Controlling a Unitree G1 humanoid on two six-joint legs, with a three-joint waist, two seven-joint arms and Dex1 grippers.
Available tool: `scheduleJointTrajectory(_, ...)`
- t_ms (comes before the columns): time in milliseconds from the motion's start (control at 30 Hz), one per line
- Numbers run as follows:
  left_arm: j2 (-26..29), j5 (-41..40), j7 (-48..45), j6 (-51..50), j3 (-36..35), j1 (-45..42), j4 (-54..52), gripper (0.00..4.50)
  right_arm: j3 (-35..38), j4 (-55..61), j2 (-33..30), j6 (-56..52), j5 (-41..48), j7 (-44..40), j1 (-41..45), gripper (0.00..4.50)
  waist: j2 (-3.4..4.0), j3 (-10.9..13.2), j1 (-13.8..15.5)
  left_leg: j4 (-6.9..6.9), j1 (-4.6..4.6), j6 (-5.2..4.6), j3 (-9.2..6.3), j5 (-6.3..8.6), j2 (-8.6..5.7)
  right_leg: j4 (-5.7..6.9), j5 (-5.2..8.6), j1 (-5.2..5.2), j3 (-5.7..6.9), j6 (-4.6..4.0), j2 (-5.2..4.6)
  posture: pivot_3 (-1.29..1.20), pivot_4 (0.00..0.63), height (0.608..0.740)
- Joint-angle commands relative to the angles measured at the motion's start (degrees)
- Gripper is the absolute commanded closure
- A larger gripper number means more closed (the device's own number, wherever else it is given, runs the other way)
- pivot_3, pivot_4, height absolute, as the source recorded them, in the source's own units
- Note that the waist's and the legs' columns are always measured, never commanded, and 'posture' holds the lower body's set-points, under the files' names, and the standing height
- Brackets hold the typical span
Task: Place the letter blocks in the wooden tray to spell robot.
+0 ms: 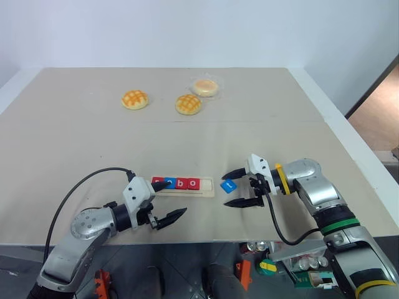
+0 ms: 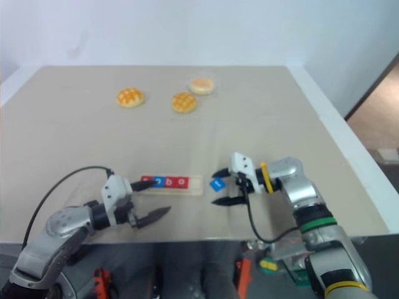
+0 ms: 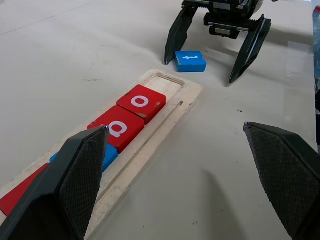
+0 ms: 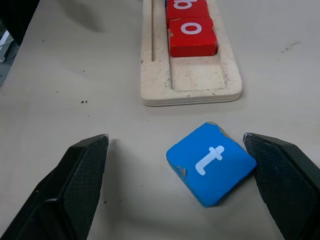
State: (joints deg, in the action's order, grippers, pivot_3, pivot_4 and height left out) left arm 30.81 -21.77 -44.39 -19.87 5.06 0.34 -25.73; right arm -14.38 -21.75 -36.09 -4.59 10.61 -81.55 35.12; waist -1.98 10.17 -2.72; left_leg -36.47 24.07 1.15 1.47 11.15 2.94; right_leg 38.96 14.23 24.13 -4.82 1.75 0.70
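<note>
Four letter blocks point(image 3: 120, 131) sit in the wooden tray point(image 1: 206, 187), end slot bare. Fifth, blue "t" block point(image 4: 211, 163), lies on the worktop between the right gripper point(image 1: 236, 188) jaws, wide open, possibly touching one finger. Left gripper point(image 1: 171, 200) jaws wide open, empty, beside the tray.

White "t" on loose blue block point(image 4: 211, 163), "o" on end red tile point(image 4: 192, 36), next perhaps "b" point(image 3: 119, 128)
</note>
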Motion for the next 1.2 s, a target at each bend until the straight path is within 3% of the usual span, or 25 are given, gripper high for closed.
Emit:
scheduleJointTrajectory(33, 0.8, -0.7, -0.8, 1.1, -1.1, -0.4, -2.1, 0.00, 1.0, 1.8, -1.4, -0.5, 0.3, -1.0, -1.1, 0.04, 0.00, 0.0, 0.0, 0.00, 0.00, 0.00, 0.00, 0.00, 0.00, 0.00, 0.00, 0.00, 0.00, 0.00, 0.00, 0.00, 0.150, 0.740)
scheduleJointTrajectory(200, 0.8, -0.7, -1.2, 1.0, -1.1, -0.4, -2.0, 0.00, 1.2, 2.3, -1.7, -1.0, 0.5, -1.1, -1.5, 0.04, 0.00, 0.0, 0.0, 0.00, -0.01, 0.00, 0.00, 0.00, 0.00, 0.00, 0.00, 0.00, 0.00, 0.00, 0.00, 0.00, 0.150, 0.740)
scheduleJointTrajectory(233, 0.8, -0.7, -1.3, 1.0, -1.1, -0.4, -2.0, 0.00, 1.2, 2.5, -1.7, -1.1, 0.6, -1.2, -1.6, 0.43, 0.00, 0.0, 0.0, -0.01, -0.01, 0.00, 0.00, 0.00, 0.00, 0.00, 0.00, 0.00, 0.00, 0.00, 0.00, 0.00, 0.150, 0.740)
scheduleJointTrajectory(300, 0.8, -0.6, -1.3, 1.0, -1.0, -0.4, -2.0, 0.00, 1.1, 2.6, -1.8, -1.3, 0.6, -1.3, -1.7, 0.63, 0.00, 0.0, 0.0, -0.01, -0.01, 0.00, 0.00, 0.00, 0.00, 0.00, 0.00, 0.00, 0.00, 0.00, 0.00, 0.00, 0.150, 0.740)
scheduleJointTrajectory(333, 0.8, -0.6, -1.3, 0.9, -1.0, -0.4, -2.0, 0.00, 1.2, 2.6, -1.7, -1.3, 0.6, -1.2, -1.9, 1.06, 0.00, 0.0, 0.0, -0.01, -0.01, 0.00, 0.01, 0.00, 0.00, 0.00, 0.00, -0.01, -0.01, 0.00, 0.00, 0.00, 0.150, 0.740)
scheduleJointTrajectory(667, 1.1, -0.5, -1.4, 0.6, -0.8, 0.1, -2.2, 0.00, 3.0, 4.9, -2.1, -3.1, 1.3, 1.3, -4.3, 1.06, 0.00, 0.0, 0.0, -0.01, -0.05, 0.00, 0.00, 0.00, 0.00, 0.01, 0.00, -0.04, 0.00, 0.00, 0.01, 0.00, 0.150, 0.740)
scheduleJointTrajectory(933, 1.1, -0.2, -1.5, 0.7, -0.5, -0.1, -1.7, 0.00, 4.6, 14.2, -2.9, -9.2, 3.5, 5.2, -11.6, 1.06, -0.01, 0.0, 0.1, -0.01, -0.05, 0.00, -0.02, 0.00, -0.01, 0.01, 0.01, -0.06, 0.01, 0.02, 0.00, 0.00, 0.150, 0.740)
scheduleJointTrajectory(1200, 1.2, -0.3, -1.6, 0.7, -0.4, -0.2, -1.4, 0.00, 7.2, 26.7, -2.6, -17.4, 4.3, 14.9, -18.8, 1.06, -0.03, 0.0, 0.1, -0.01, -0.18, 0.01, -0.04, 0.00, -0.01, 0.01, 0.02, -0.17, 0.01, 0.02, 0.00, 0.00, 0.150, 0.740)
